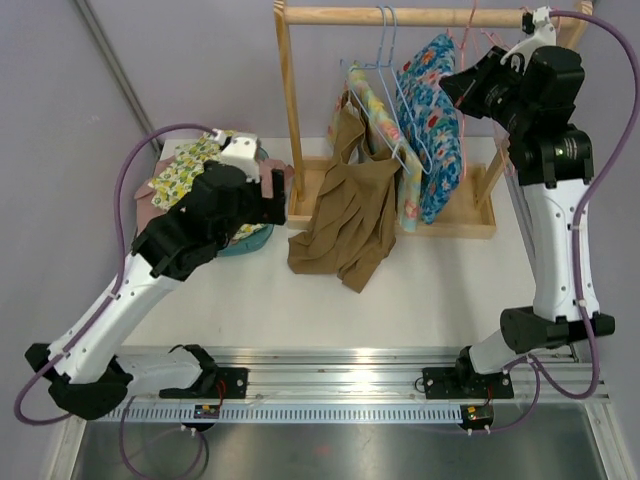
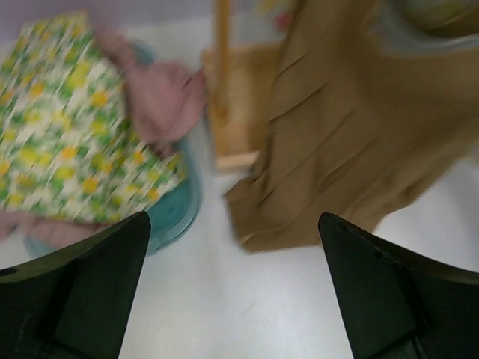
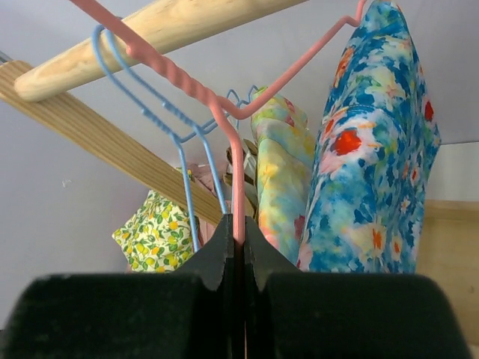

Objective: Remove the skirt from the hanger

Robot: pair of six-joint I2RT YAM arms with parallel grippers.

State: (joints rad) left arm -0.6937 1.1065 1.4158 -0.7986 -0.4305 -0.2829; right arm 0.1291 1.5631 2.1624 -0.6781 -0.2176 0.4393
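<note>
- Your right gripper [image 3: 238, 243] was pinched shut on the thin pink wire hanger [image 3: 236, 179], clamping one of its arms just below the twisted neck.
- The hanger's neck ran up past the round wooden rail [image 3: 150, 34], close beside a pale blue wire hanger [image 3: 183, 179].
- The blue floral skirt [image 3: 370, 172] appeared to hang from the pink hanger's other arm, draped down to the right of your fingers.
- Your left gripper [image 2: 232, 232] stood wide, holding nothing, above the white table [image 2: 224, 314].
- Under it you had a brown garment [image 2: 352, 127] trailing onto the table, and a teal basin [image 2: 183, 209] holding a yellow-and-green floral cloth [image 2: 60, 127].
</note>
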